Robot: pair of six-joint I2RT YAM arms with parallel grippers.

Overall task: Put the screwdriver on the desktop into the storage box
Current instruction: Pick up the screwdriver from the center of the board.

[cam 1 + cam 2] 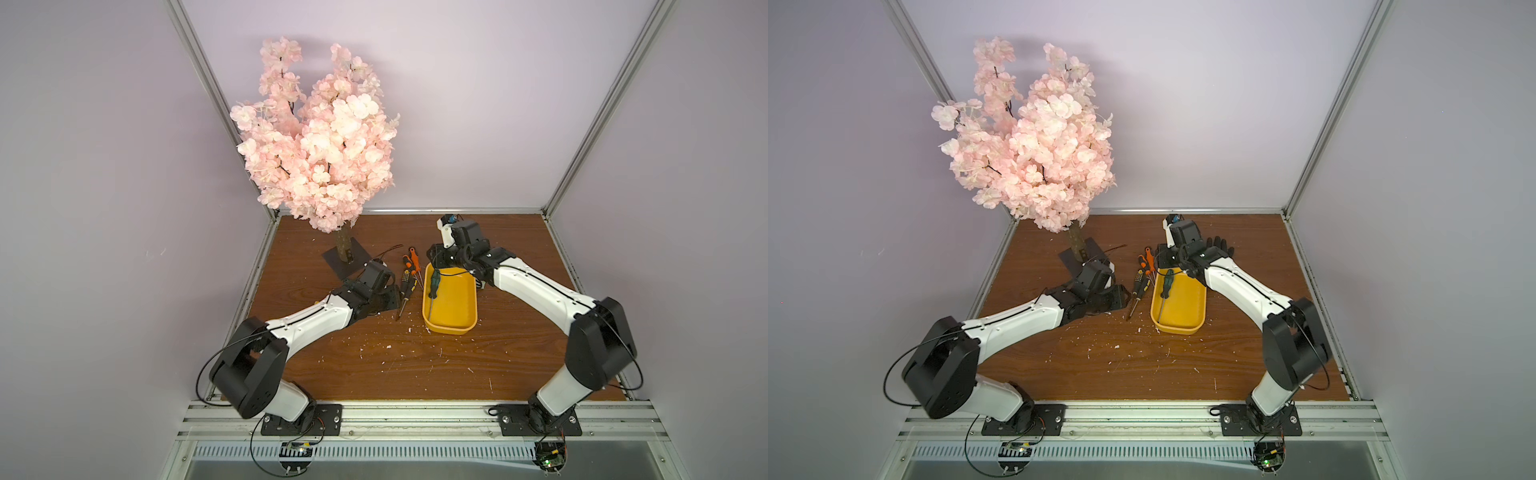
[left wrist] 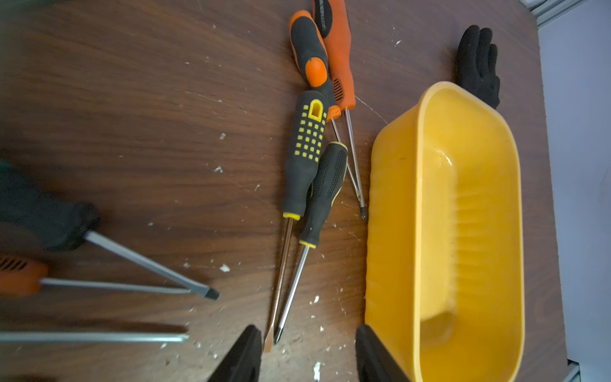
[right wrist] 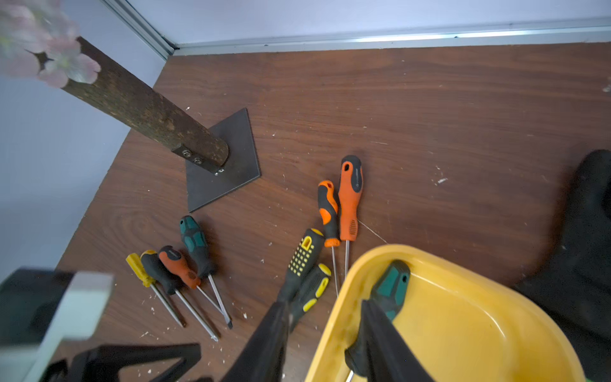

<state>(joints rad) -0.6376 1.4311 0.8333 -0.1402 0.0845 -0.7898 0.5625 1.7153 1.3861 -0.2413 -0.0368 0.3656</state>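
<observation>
Along the near side of the desktop [image 1: 374, 361], between the two arm bases, a wide run of brown board is lying open with only white flecks on it, and more room is showing between the storage box [image 1: 451, 330] and the right-hand rail [image 1: 568, 268]. The far left is crowding up: the blossom tree [image 1: 320, 145] is standing on its base plate [image 1: 338, 262] by the corner, with four more screwdrivers [image 3: 185, 274] lying near it. The orange pair [image 1: 409, 262] and the yellow-and-black pair [image 1: 405, 286] are lying just beside the box's left wall, and a black glove [image 1: 1219, 245] is sitting just behind its far end. The right arm is arching high at the elbow and bending its wrist down over that far end. The right gripper [image 3: 324, 304] is hovering well above the rim, fingers apart and clamping nothing. The green-handled screwdriver [image 1: 434, 282] is lying inside the box, its handle lying near the far left corner, clear of the fingers. The left arm is stretching low across the board, and the left gripper [image 2: 307, 327] is hovering spread and empty over the tips of the yellow-and-black pair.
</observation>
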